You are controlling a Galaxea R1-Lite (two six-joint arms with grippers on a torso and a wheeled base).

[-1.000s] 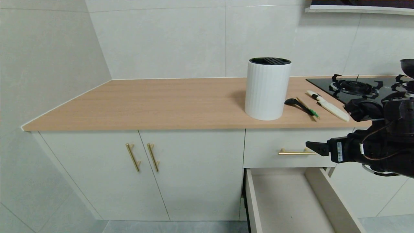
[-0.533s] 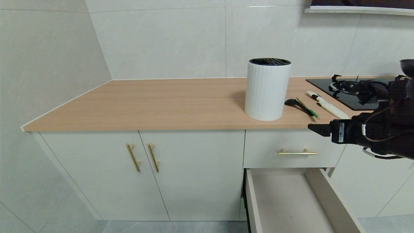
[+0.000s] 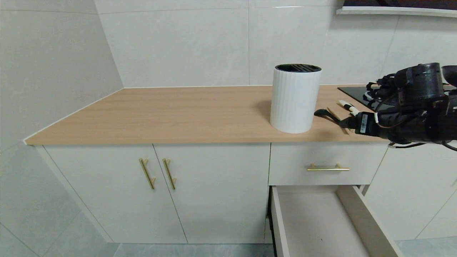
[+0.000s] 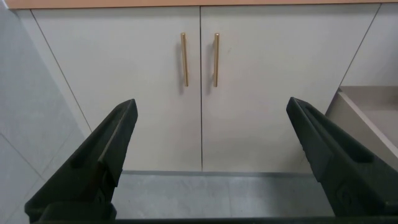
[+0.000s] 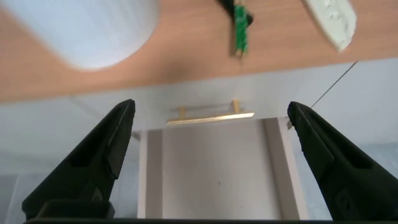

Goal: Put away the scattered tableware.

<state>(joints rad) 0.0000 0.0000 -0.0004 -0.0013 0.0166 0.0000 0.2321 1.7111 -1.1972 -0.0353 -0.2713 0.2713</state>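
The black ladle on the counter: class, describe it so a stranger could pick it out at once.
Find the wooden countertop and the tall white ribbed holder standing on it. Just to the holder's right lies the black ladle. It is the only black utensil there; the stick beside it is wooden and the knife white.

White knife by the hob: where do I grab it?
Grip the narrow handle at the far end, from above, right gripper closing across it. The knife lies flat, its broad blade tip toward the counter's front edge.
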